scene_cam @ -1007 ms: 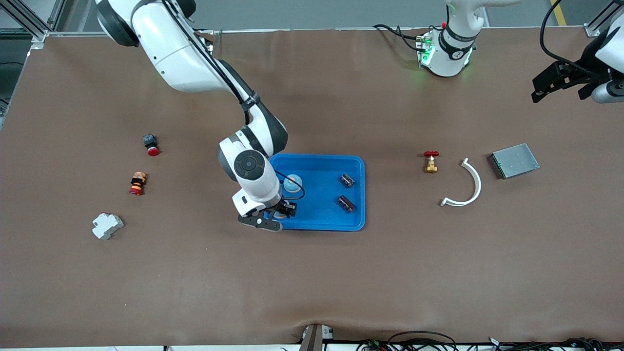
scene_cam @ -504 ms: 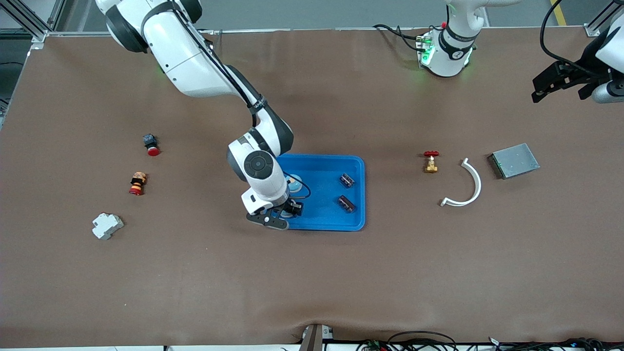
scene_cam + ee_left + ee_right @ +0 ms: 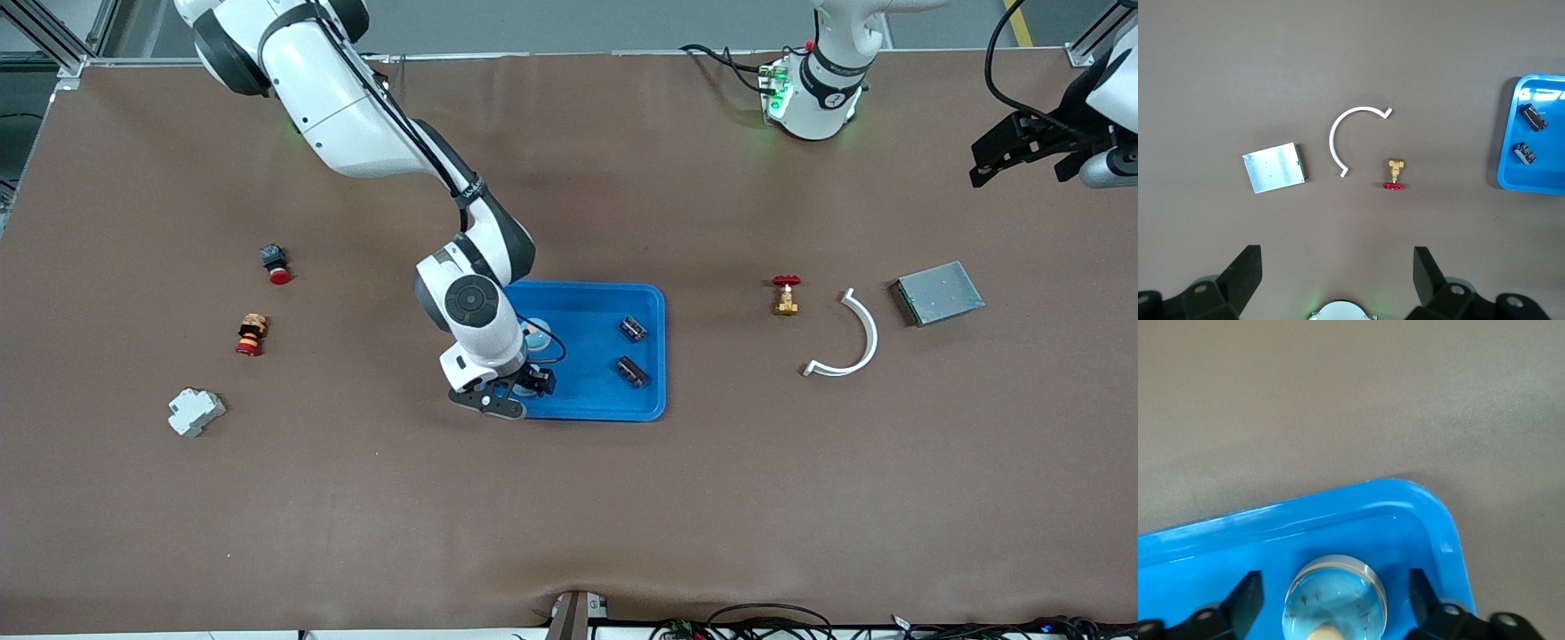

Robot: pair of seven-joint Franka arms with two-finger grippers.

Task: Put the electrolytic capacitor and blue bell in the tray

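Observation:
The bright-blue tray [image 3: 587,404] lies mid-table. In it lie two dark electrolytic capacitors [image 3: 632,329] [image 3: 632,372] and two blue bells [image 3: 537,337], pale blue domes, one of them half hidden under the right arm's hand. My right gripper [image 3: 525,387] is over the tray's corner at the right arm's end, open. In the right wrist view its fingers [image 3: 1248,600] stand apart on either side of one bell [image 3: 1338,603], near the tray's rim [image 3: 1431,503]. My left gripper [image 3: 1022,147] waits open, high over the left arm's end; its view [image 3: 1336,280] shows the tray [image 3: 1531,183] and capacitors [image 3: 1534,117].
Toward the left arm's end lie a red-handled brass valve [image 3: 785,295], a white curved strip [image 3: 849,342] and a flat grey metal box [image 3: 940,292]. Toward the right arm's end lie a red-capped button [image 3: 276,264], an orange and red part [image 3: 251,334] and a white block [image 3: 196,412].
My right gripper has moved along the tray toward the left arm's end and now covers most of one bell. The other bell, capacitors and left arm have not moved.

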